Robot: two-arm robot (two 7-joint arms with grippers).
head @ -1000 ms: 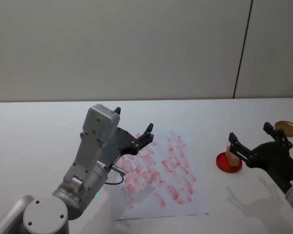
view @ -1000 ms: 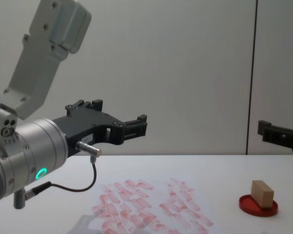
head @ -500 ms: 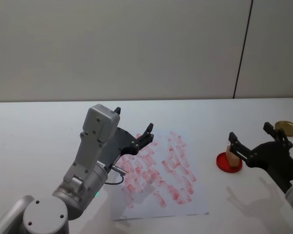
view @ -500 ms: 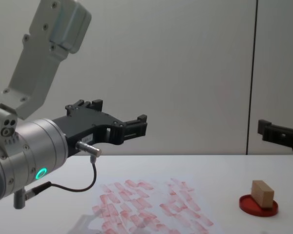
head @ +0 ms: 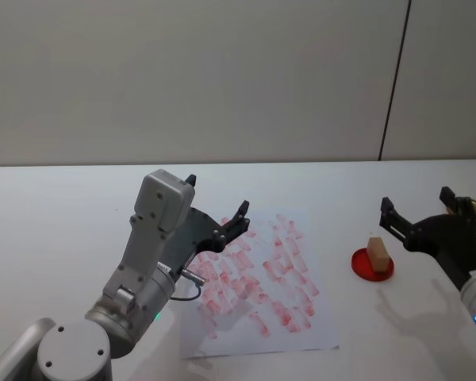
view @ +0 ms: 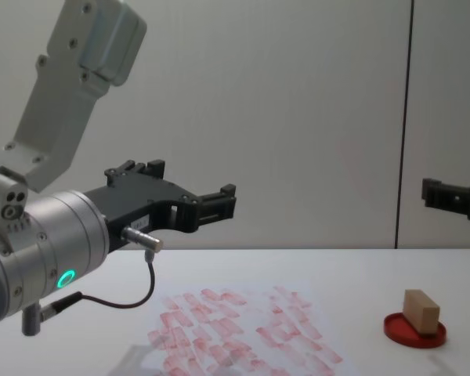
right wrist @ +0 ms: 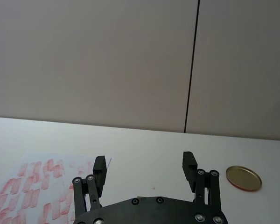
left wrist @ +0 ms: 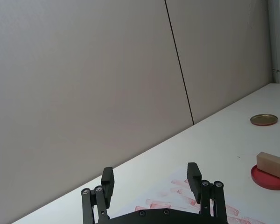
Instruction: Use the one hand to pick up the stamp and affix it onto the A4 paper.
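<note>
Right gripper (head: 416, 203) has slid off toward 3 o'clock and a touch higher since a second ago. Back then its near finger sat right at the stamp (head: 376, 251), and now there's clear air between them. Nothing else budged: the stamp is exactly where it was, standing on the red ink pad (head: 360, 264), which sits on the table (head: 63, 222) off the 3 o'clock edge of the A4 paper (head: 262, 278).

Right jaws are spread wide with nothing in them, hanging at about 1 o'clock from the stamp in the head view. Left gripper (head: 217, 195) is parked over the paper's 10 o'clock corner, jaws spread too, holding nothing.

So my read is we're still on the very first step, lining up for the grab, and the stamp hasn't been lifted. Next move would be bringing the fingers back toward 7 o'clock and down so they straddle the block, then closing on its plain sides without tipping it off the pad. After that it gets carried over toward 9 o'clock and pressed flat on the sheet.
</note>
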